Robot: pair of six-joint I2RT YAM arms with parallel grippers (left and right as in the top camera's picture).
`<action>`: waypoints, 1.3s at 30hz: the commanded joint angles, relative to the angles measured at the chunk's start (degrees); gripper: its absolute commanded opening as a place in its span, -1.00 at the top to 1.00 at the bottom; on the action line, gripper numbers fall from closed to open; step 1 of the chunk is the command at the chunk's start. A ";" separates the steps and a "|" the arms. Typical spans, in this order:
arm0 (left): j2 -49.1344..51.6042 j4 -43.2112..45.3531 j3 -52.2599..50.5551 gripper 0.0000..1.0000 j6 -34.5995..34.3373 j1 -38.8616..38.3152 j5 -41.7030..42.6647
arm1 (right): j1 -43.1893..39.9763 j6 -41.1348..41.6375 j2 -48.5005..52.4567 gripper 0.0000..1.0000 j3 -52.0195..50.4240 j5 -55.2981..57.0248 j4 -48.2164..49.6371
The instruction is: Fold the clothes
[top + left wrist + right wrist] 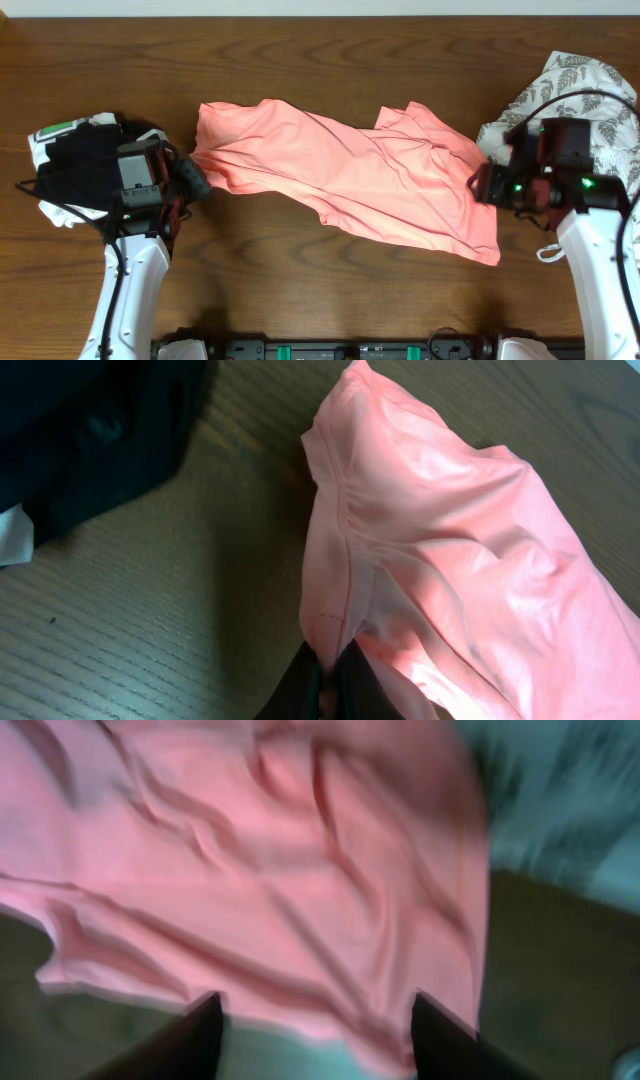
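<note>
Left hand (325,688) pinches the pink shirt (350,170); right hand (315,1025) gapes wide.

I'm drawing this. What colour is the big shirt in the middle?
Salmon pink; the shirt shows best overhead.

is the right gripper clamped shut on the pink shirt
No. The right wrist view shows the right gripper spread wide open, not pinching the pink shirt.

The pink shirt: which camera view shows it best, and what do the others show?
Overhead: the whole pink shirt shows, rumpled, end to end. Left wrist shows a broad stretch of it, one seamed edge pinched in the left claw. Right wrist is blurred, showing a creased patch beyond the open right claw.
</note>
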 commanded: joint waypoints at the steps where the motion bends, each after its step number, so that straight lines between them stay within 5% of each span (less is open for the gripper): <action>1: -0.66 0.13 0.00 0.88 0.57 0.26 -0.15 | 0.90 -0.50 -0.85 0.87 1.03 -1.33 5.49; 2: -0.66 -0.02 0.00 0.88 0.57 0.26 -0.15 | 1.11 -0.83 -0.35 0.98 1.03 -2.34 7.48; 9: -0.66 -2.05 0.00 0.88 0.57 0.24 -0.15 | 5.73 -1.40 11.19 0.98 2.99 -7.91 19.87; 22: -0.66 -2.38 0.00 0.88 0.57 0.24 -0.15 | 13.38 -4.13 42.36 0.98 26.25 -3.08 18.80; 39: -0.66 -4.07 0.00 0.88 0.57 0.24 -0.15 | 14.16 -2.47 55.01 0.98 28.13 0.90 24.39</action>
